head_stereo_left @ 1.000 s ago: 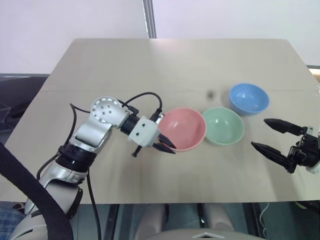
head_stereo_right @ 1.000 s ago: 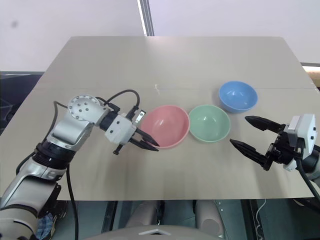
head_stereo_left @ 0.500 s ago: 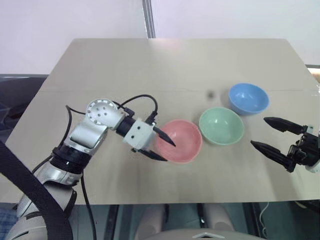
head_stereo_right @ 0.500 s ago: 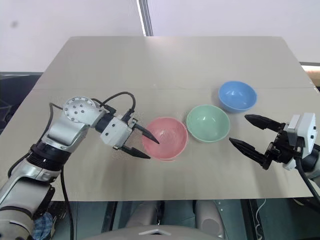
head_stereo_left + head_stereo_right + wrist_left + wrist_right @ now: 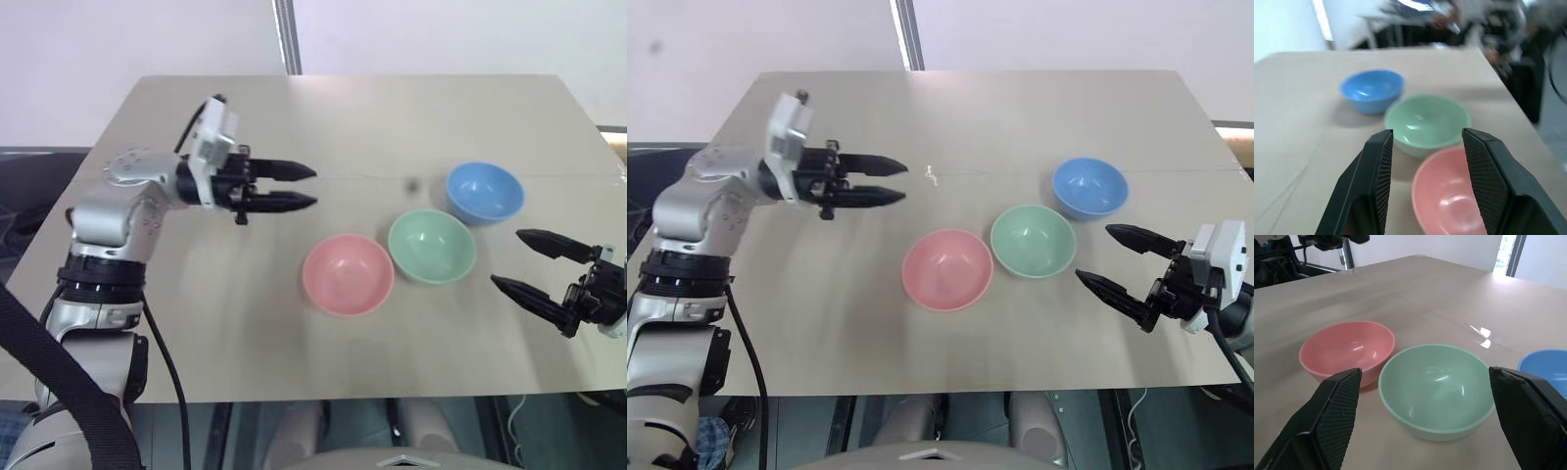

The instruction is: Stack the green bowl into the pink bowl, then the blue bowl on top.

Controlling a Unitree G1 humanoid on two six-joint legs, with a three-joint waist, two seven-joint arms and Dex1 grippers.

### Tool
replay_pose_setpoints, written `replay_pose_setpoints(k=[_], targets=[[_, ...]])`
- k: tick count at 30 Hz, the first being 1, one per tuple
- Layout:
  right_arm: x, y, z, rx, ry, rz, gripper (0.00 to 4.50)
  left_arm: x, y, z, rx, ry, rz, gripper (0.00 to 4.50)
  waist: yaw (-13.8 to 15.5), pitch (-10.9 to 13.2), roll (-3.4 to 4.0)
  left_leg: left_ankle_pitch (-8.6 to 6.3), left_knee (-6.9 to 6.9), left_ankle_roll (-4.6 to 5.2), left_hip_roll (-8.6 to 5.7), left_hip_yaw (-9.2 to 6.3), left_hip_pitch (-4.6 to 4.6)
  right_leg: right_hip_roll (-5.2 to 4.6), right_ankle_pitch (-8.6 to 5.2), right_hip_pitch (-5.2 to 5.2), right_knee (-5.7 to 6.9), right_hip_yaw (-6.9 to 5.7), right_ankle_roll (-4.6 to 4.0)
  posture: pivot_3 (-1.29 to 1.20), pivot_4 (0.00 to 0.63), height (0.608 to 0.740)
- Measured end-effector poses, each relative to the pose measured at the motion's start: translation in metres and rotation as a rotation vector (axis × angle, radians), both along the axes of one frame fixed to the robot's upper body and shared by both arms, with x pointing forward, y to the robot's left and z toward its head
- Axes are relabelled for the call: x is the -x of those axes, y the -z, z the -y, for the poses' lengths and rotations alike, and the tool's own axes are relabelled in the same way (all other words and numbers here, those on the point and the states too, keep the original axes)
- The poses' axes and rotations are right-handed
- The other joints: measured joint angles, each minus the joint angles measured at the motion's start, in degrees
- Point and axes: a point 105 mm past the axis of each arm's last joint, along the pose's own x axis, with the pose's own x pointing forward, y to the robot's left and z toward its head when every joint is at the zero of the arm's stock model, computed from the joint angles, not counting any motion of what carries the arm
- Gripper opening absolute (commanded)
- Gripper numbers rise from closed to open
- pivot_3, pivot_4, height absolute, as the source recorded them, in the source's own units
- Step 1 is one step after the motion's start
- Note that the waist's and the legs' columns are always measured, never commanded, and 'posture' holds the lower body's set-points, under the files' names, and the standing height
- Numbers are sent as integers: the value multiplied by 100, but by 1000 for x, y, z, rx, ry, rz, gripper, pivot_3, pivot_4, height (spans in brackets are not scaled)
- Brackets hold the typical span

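Note:
The pink bowl (image 5: pixel 348 274) sits upright on the table, with the green bowl (image 5: pixel 432 245) just to its right and barely apart from it. Further back and to the right is the blue bowl (image 5: pixel 484 193). All three are empty. My left gripper (image 5: pixel 313 186) hovers above the table, behind and left of the pink bowl, pointing level to the right, open and holding nothing. My right gripper (image 5: pixel 507 259) is wide open and empty, right of the green bowl and pointing towards it. The right wrist view frames the green bowl (image 5: pixel 1437 387) between the fingers (image 5: pixel 1337 406).
The bowls stand on a beige table (image 5: pixel 245 323) whose near edge runs just in front of my right gripper. A small dark spot (image 5: pixel 413 183) marks the tabletop left of the blue bowl. A metal pole (image 5: pixel 286 34) rises behind the far edge.
My left gripper opened off the pink bowl's rim, rose and swung back to the left. The pink bowl now sits slightly nearer and left, level on the table. The right arm stayed still.

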Motion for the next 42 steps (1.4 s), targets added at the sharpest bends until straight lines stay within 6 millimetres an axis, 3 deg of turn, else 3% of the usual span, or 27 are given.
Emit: replay_pose_setpoints(k=[5, 9, 12, 16, 19, 22, 29, 34, 37, 41, 42], targets=[[-2, 0, 0, 29, -5, -7, 4500, -5, 6, -38, 138, -193, -130, 2364, 10, 0, -1, 0, 0, -1, 1, -7, -2, -1, 0, -2, -1, 0, 0, 0, 150, 740], [-3, 3, -1, 43, -4, -23, 4500, 19, 15, -60, 195, -223, -208, 2364, -3, 0, 0, 0, -11, -2, 20, 0, 0, -5, 0, -8, -7, 15, 0, 0, 150, 740], [-3, 4, -1, 44, -7, -29, 4500, 41, 23, -64, 205, -180, -268, 2364, 46, 1, -2, 0, -12, -2, 24, -4, -2, -7, 0, -7, -8, 7, 0, 0, 150, 740], [-8, 8, -3, 87, -10, -44, 4500, 52, 16, -68, 181, -173, -246, 2364, 109, 1, -2, 0, -11, -2, 23, 2, 8, -5, 0, -1, -4, 10, -1, 0, 150, 740], [-20, 33, 5, 288, 34, -126, 4500, 65, 27, -73, 103, -148, -266, 2364, 86, 1, 3, 1, -13, -3, 15, 16, 8, -1, 0, -5, -7, 13, -1, 0, 150, 740], [-28, 46, 4, 353, 39, -153, 4500, 70, 34, -78, 34, -139, -256, 2364, 63, 3, 4, 1, -16, -4, 21, 25, 2, 1, 0, -9, -8, 7, -2, 0, 150, 740], [-34, 44, -13, 521, -71, -78, 4500, 67, 32, -92, -104, -148, -177, 2364, 54, 5, 7, 0, -18, -3, 22, 27, -2, -3, 0, -9, -15, 5, -2, 0, 150, 740], [-27, 41, -28, 618, -192, -38, 4500, 63, 33, -96, -122, -147, -162, 2364, 39, 9, 10, 0, -21, -3, 24, 26, -6, -3, 0, -14, -17, 5, -2, 0, 150, 740], [-20, 52, -32, 762, -272, -27, 4500, 62, 33, -94, -133, -129, -157, 2364, 36, 9, 6, 0, -22, -3, 22, 23, -7, -2, -1, -13, -20, -2, -2, 0, 150, 740], [-26, 69, -31, 914, -265, -41, 4500, 60, 33, -93, -140, -118, -155, 2364, 16, 10, 7, 0, -22, -3, 17, 27, -6, -2, 0, -15, -16, 1, -2, 0, 150, 740], [-30, 70, -29, 945, -250, -35, 4259, 59, 33, -93, -143, -117, -153, 2402, 11, 11, 7, 0, -22, -4, 16, 27, -7, -2, -1, -16, -17, 2, -2, 0, 150, 740]])
